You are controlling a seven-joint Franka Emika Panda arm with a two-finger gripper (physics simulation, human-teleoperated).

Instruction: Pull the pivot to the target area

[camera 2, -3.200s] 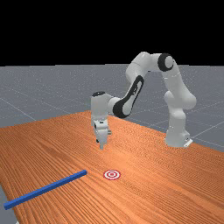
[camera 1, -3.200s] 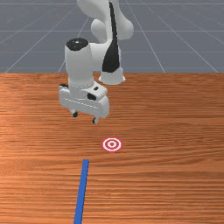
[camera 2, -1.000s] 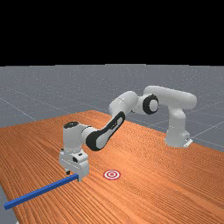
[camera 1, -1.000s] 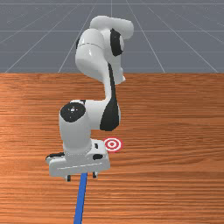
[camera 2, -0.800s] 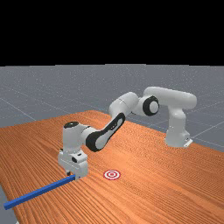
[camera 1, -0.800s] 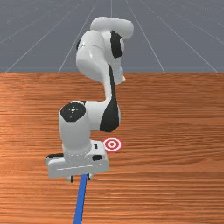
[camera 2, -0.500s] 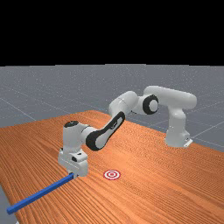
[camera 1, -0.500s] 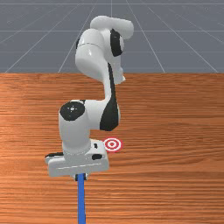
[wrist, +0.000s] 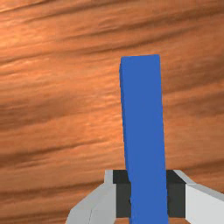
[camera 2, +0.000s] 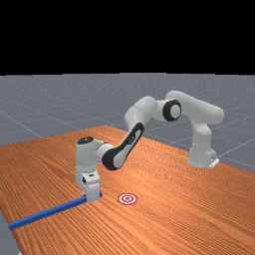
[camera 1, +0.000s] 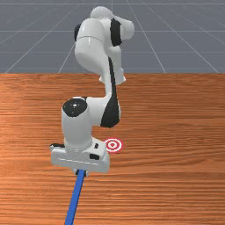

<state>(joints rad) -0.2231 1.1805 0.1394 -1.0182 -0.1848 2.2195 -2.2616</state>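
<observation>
My gripper is over the blue bar in the front view, at the bar's end nearer the arm. The blue bar runs from between the fingers down to the bottom edge there. In the wrist view both dark pads of the gripper touch the bar from two sides, and its squared end sticks out past them. The red and white target lies flat, to the front view's right of the hand. In the far view a short tip of the bar shows beyond the hand, toward the target.
The orange-brown wooden table lies under everything. In the far view the bar's far end lies by the table's left edge.
My gripper came down from above the table, closed on the bar and has since moved a little back toward the arm's base. The bar has shifted with it and turned; the target stayed put.
</observation>
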